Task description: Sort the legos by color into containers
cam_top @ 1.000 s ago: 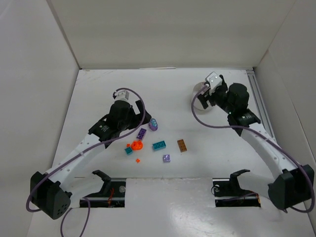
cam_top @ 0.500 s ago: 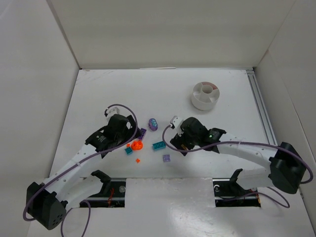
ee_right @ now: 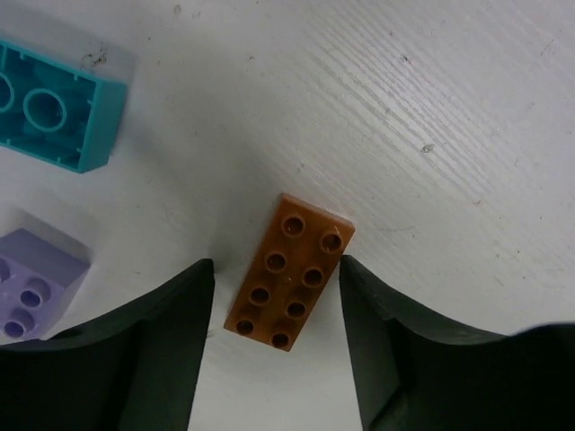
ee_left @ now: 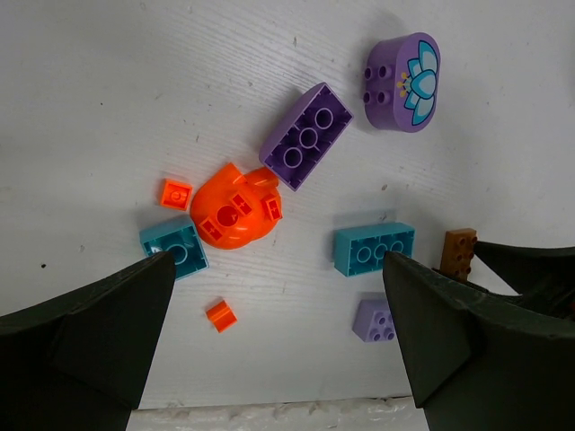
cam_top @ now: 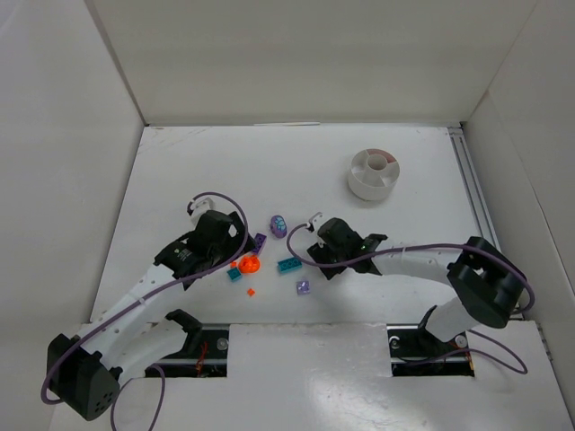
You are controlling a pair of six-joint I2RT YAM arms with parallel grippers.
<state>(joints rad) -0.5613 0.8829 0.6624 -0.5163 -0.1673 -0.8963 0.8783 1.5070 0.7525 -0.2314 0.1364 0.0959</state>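
Observation:
Loose legos lie mid-table: an orange round piece [ee_left: 235, 206], a purple brick [ee_left: 306, 136], a purple flower piece [cam_top: 278, 225], two teal bricks [ee_left: 374, 248] [ee_left: 174, 250], a lilac bit [cam_top: 304, 287] and small orange bits [ee_left: 220, 314]. My left gripper [ee_left: 278, 269] hovers wide open over them, holding nothing. My right gripper [ee_right: 276, 265] is low at the table and open, its jaws straddling a brown eight-stud brick [ee_right: 289, 271] with a thin gap on the left side. The white divided dish [cam_top: 359, 187] stands at the back right; something reddish shows in its far wedge.
White walls enclose the table on three sides. A metal rail [cam_top: 476, 193] runs along the right edge. The two arms' purple cables loop above the legos, and the right gripper's fingers [ee_left: 530, 269] reach into the left wrist view beside the brown brick.
My right arm swung from the dish down to the brown brick and its jaws have narrowed around it. My left gripper shifted slightly nearer and stays wide open.

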